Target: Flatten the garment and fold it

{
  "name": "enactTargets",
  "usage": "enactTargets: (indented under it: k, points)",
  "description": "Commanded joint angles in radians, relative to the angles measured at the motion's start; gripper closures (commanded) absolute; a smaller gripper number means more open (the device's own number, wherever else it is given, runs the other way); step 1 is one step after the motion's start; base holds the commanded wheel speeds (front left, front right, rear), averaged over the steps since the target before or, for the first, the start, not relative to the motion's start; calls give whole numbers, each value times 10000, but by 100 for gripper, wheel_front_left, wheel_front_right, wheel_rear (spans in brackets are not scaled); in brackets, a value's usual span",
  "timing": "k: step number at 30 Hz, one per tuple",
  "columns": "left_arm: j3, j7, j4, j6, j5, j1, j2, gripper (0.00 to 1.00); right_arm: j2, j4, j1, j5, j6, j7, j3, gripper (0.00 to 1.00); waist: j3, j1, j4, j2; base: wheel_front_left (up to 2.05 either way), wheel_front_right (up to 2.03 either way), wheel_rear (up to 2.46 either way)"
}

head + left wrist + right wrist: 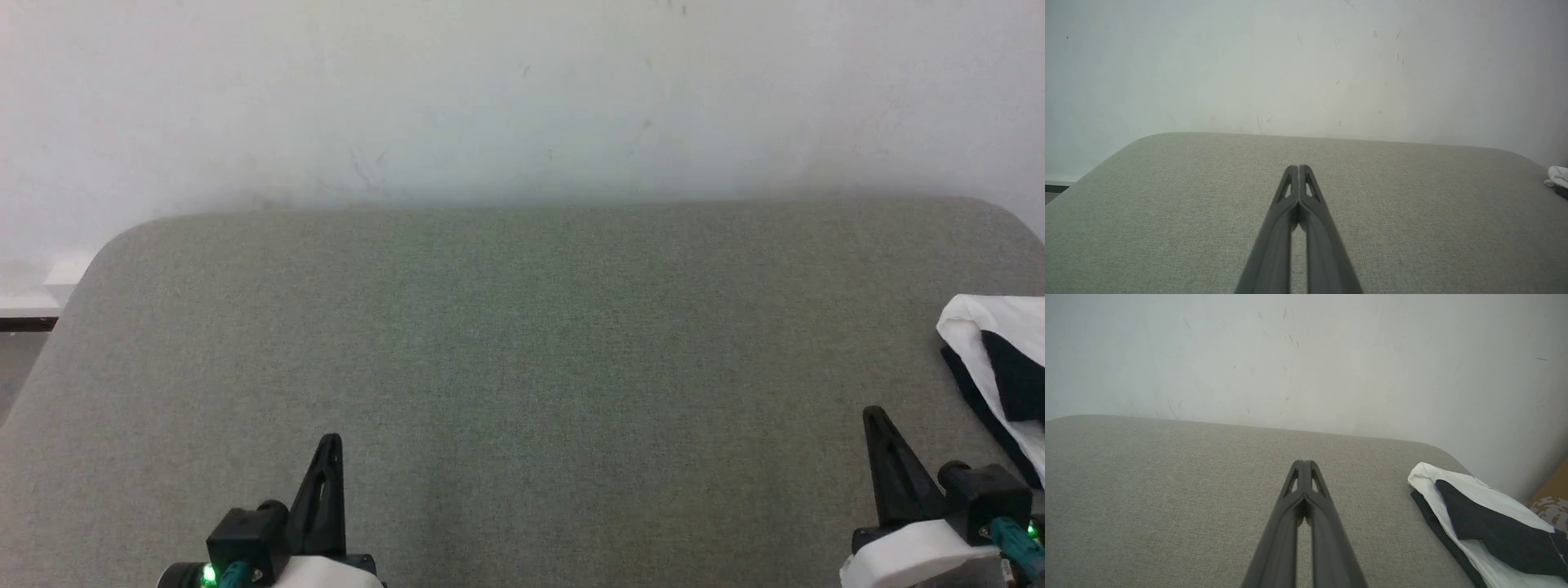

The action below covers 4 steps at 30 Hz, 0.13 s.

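Note:
The garment [992, 359], white with black parts, lies bunched in a folded heap at the far right edge of the grey-green padded table [522, 343]. In the right wrist view the garment [1478, 522] sits to the right of my right gripper [1303, 462], apart from it. A small white corner of the garment [1557, 176] peeks in at the right of the left wrist view. My left gripper [330, 441] hovers low at the near left, shut and holding nothing, also seen as the left gripper [1299, 167]. My right gripper [873, 412] is shut and holds nothing, just left of the garment.
A pale wall [522, 98] rises directly behind the table's far edge. The table has rounded far corners. A brown, patterned object [1551, 498] shows beyond the table's right edge in the right wrist view. The table's broad middle is bare fabric.

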Motion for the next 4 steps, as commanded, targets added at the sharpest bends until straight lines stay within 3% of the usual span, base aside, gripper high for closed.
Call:
enactTargets:
  k: [1, 4]
  points:
    - [126, 73, 38, -101, 147, -232, -83, 100, 18, -77, -207, 5, -8, 79, 65, 100, 15, -1, 1, -1, 0, 0, 0]
    - [193, 134, 48, -156, 234, -277, -126, 100, 19, -89, -243, 5, -9, 128, 102, 100, 38, -1, 1, -1, 0, 0, 0]
